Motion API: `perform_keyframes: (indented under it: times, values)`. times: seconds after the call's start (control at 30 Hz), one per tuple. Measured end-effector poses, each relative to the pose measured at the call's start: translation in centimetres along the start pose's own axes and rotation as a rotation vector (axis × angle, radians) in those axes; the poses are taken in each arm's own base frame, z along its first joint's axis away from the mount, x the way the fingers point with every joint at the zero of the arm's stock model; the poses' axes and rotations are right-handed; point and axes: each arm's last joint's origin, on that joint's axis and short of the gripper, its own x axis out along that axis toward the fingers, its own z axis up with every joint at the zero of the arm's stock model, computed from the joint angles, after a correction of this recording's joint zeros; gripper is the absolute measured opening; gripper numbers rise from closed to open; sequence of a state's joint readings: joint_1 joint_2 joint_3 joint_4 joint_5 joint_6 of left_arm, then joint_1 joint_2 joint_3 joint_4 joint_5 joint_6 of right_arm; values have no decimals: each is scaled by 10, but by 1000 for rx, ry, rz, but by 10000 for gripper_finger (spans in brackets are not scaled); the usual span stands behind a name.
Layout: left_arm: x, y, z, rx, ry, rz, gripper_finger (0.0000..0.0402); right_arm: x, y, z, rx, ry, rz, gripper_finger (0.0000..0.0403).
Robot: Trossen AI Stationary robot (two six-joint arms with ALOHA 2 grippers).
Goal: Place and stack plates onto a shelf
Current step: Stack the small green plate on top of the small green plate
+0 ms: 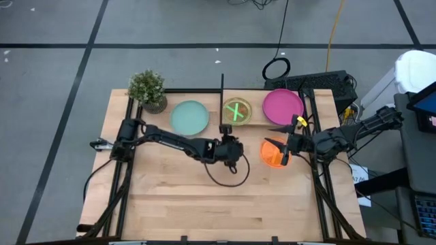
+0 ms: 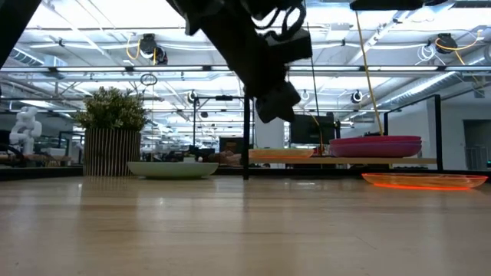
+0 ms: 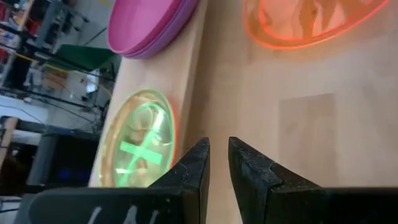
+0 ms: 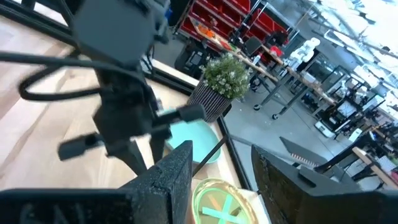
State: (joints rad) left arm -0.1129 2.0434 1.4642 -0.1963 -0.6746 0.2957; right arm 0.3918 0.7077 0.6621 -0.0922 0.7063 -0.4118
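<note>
On the shelf [image 1: 262, 117], right of its black upright panel [image 1: 222, 92], a green translucent plate [image 1: 237, 111] lies on the left half. A magenta plate [image 1: 283, 105] tops purple plates [image 3: 163, 38] on the right half. A pale teal plate [image 1: 189, 117] rests flat on the table left of the panel. An orange translucent plate [image 1: 272, 155] lies flat on the table in front of the shelf. My left gripper [image 3: 217, 163], shut and holding nothing, hovers over the table just near of the green plate. My right gripper [image 4: 221, 171], open, is above the orange plate's far edge.
A potted plant [image 1: 148, 88] stands at the table's far left corner beside the teal plate. A cable loop [image 1: 228, 175] hangs under my left wrist. Bare wooden tabletop [image 1: 204, 204] fills the near half. Black frame rails [image 1: 320, 190] run along the table's sides.
</note>
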Motion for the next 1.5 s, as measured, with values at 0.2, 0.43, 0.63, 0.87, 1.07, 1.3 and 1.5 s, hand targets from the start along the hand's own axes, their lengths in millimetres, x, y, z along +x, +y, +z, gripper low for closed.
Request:
perform_keyframes:
  times: [0.2, 0.43, 0.63, 0.87, 1.07, 1.3, 1.5]
  values:
    - [-21, 1, 0, -115, 37, -29, 65, 11, 3, -3, 55, 49, -24, 128]
    - [-22, -4, -23, -198, 197, -43, 64, 42, 19, -16, 27, 180, -35, 74]
    - [-7, -13, -60, -191, 291, -36, 64, 71, 33, -27, 13, 252, -52, 21]
    - [14, -6, -84, -210, 279, -60, 64, 108, 39, -49, 40, 304, 15, 5]
    - [30, 12, -98, -242, 315, -47, 64, 137, 39, -74, 56, 371, 17, 1]
    - [43, 32, -108, -274, 349, -20, 64, 160, 36, -108, 84, 461, 57, 1]
    - [49, 38, -106, -301, 297, -70, 64, 171, 30, -127, 89, 510, 25, 0]
